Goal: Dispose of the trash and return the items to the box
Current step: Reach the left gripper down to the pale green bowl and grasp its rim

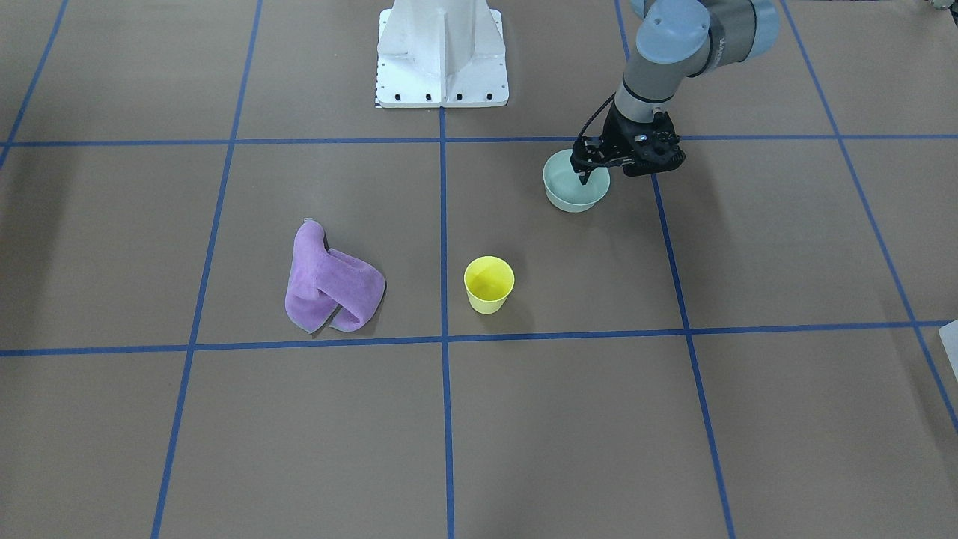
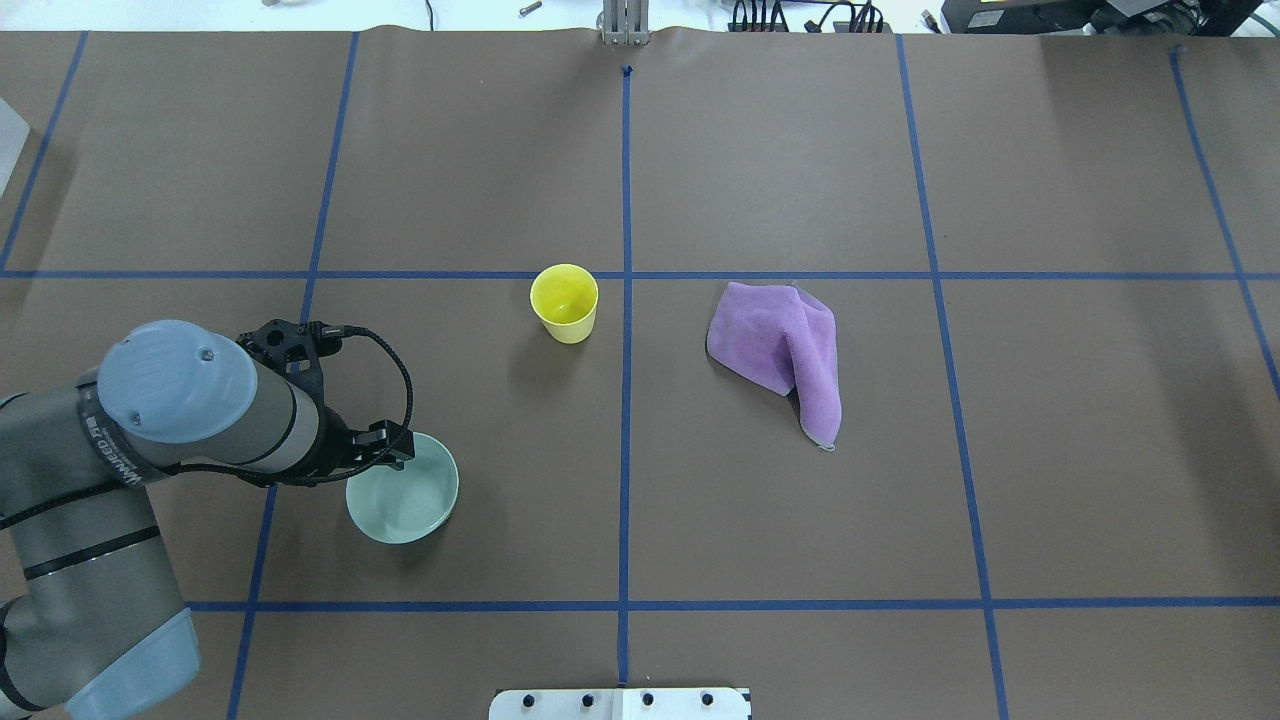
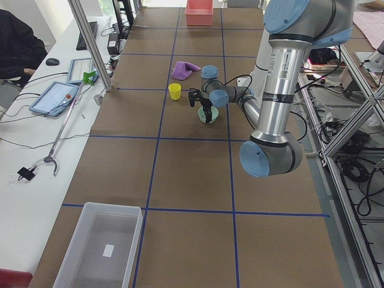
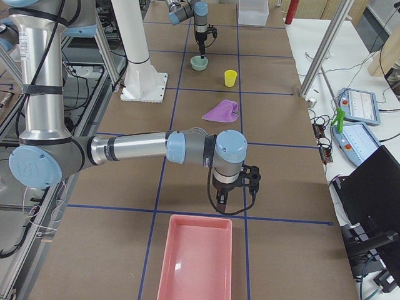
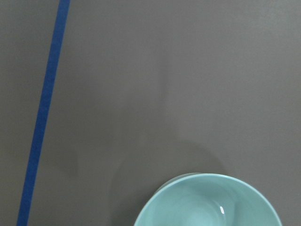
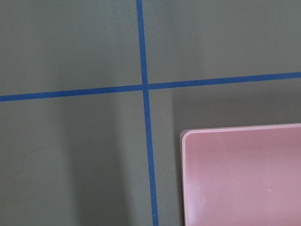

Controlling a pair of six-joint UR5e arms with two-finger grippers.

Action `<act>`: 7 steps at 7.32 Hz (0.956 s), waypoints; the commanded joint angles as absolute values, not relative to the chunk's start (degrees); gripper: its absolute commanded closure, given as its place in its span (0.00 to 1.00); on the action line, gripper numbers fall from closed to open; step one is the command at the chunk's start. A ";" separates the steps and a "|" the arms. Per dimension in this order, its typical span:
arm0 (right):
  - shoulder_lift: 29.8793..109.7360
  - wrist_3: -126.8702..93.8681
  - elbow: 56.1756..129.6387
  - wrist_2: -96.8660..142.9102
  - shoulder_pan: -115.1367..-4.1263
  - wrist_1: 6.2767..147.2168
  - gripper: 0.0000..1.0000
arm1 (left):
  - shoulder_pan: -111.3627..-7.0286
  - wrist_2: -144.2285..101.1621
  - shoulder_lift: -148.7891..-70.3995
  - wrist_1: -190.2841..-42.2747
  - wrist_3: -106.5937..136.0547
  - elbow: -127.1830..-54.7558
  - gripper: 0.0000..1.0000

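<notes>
Bowl [image 1: 572, 198] pickup was judged underway, upper right; L gripper [image 1: 584, 178] was seen at rim, open/shut couldn't be told; clamp + lift needed next.

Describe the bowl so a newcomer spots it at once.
On the brown table, find the robot's left gripper: the bowl sits right beneath it. It is pale green, wide and shallow, unlike the taller yellow cup and the crumpled purple cloth.
</notes>
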State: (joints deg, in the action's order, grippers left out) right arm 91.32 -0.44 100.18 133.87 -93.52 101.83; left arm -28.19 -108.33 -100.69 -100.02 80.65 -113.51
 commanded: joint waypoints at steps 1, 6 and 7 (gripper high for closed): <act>91.41 -0.44 100.11 133.95 -93.52 101.87 0.00 | -27.34 -108.28 -100.37 -101.51 80.77 -112.24 0.45; 91.49 -0.44 100.02 133.94 -93.43 101.87 0.00 | -25.84 -108.28 -99.24 -103.52 80.68 -112.05 1.00; 91.41 -0.44 100.11 133.86 -93.43 101.87 0.00 | -25.84 -108.54 -99.14 -103.53 80.77 -113.45 1.00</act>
State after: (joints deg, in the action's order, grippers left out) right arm 91.48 -0.44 100.03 133.89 -93.43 101.86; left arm -25.85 -108.31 -99.60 -102.96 80.72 -112.18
